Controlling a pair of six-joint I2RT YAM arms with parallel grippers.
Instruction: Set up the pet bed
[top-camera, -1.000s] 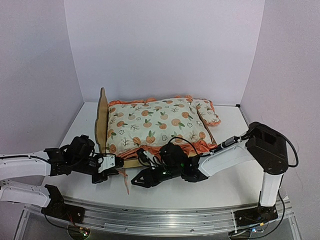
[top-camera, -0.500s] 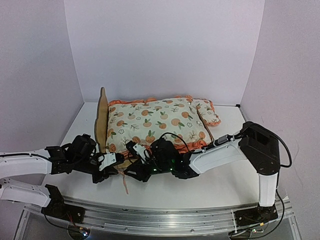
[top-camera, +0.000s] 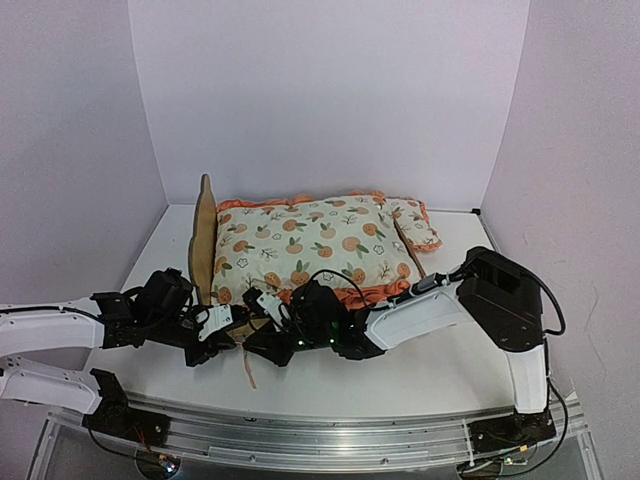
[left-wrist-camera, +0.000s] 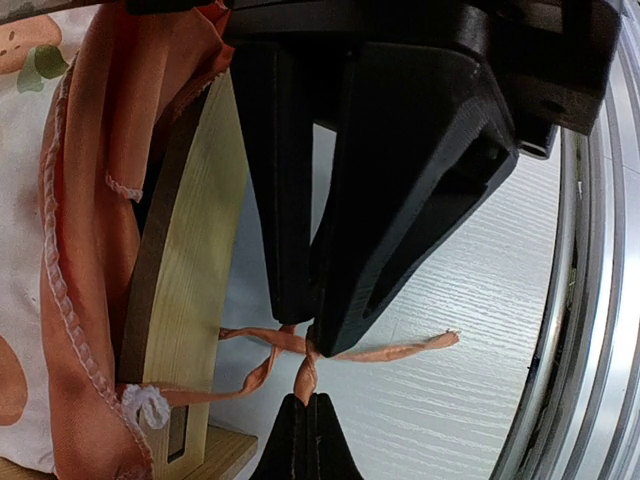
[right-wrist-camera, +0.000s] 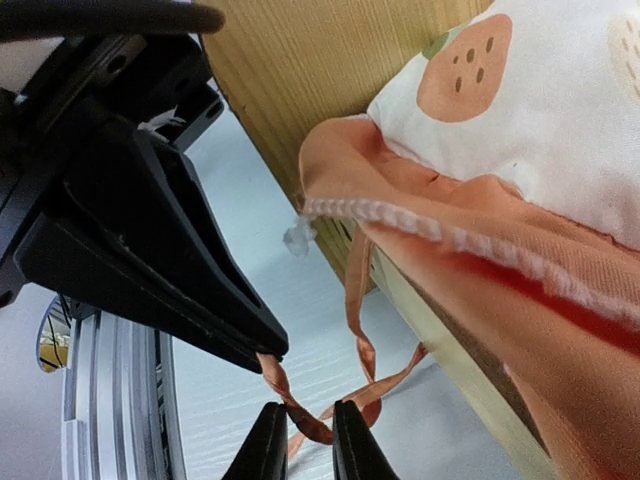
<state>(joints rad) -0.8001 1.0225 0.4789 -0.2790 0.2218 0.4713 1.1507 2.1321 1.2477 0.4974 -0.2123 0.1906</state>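
Note:
The pet bed (top-camera: 205, 235) is a plywood frame with its headboard at the left. The fruit-print cushion (top-camera: 310, 245) lies on it and hides the base. An orange ribbon tie (left-wrist-camera: 390, 350) hangs from the cushion's ruffle by the frame's near corner (left-wrist-camera: 190, 250). My left gripper (top-camera: 222, 325) is shut on a twisted strand of this ribbon (left-wrist-camera: 305, 385). My right gripper (top-camera: 262, 335) has come tip to tip with it. Its fingers (right-wrist-camera: 268, 450) stand a narrow gap apart, closing on the ribbon (right-wrist-camera: 310, 425) just below the left gripper (right-wrist-camera: 150, 230).
The small fruit-print pillow (top-camera: 415, 222) lies at the bed's far right end. The cushion's orange ruffle (right-wrist-camera: 480, 260) hangs over the wooden side rail. The metal rail at the table's front edge (left-wrist-camera: 590, 300) runs in front of the grippers. White walls enclose the table.
My right arm has reached left along the bed's near side, and its gripper has met the left gripper at the ribbon. The left arm has hardly moved.

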